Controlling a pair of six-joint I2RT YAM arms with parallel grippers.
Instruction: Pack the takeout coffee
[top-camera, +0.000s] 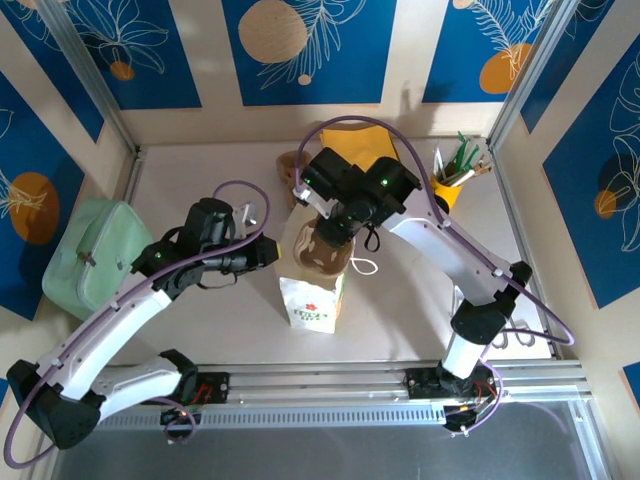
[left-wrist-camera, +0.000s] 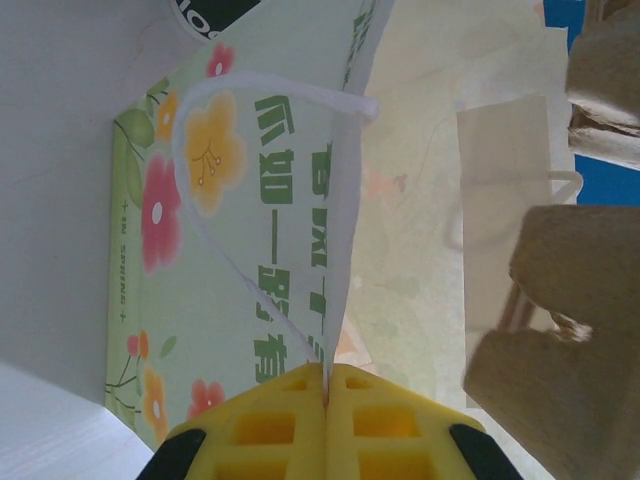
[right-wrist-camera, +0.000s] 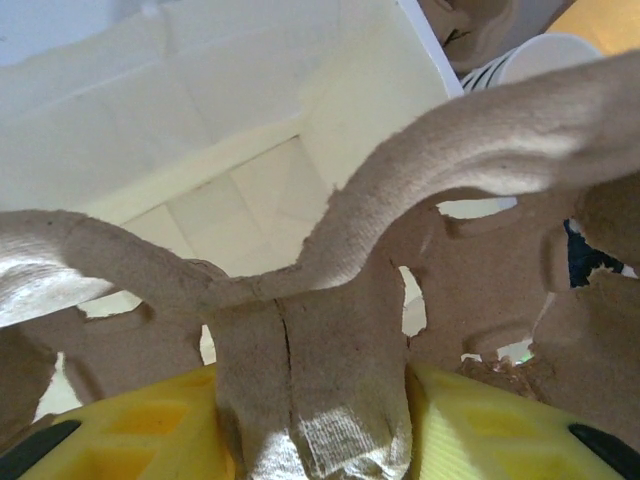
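Teamwork explains the holds: the left claw (left-wrist-camera: 327, 385) is clenched on the rim of the paper bag (top-camera: 312, 300), apparently to keep its mouth wide and the bag upright on the desk (top-camera: 400, 330). The right claw (right-wrist-camera: 310, 400) grips the centre rib of a cardboard tray (right-wrist-camera: 330, 290) hanging over that mouth. Whether the takeout coffee sits in the tray, I cannot tell. Bag walls stand close around the tray's edges, so room looks tight; bare desk lies in front.
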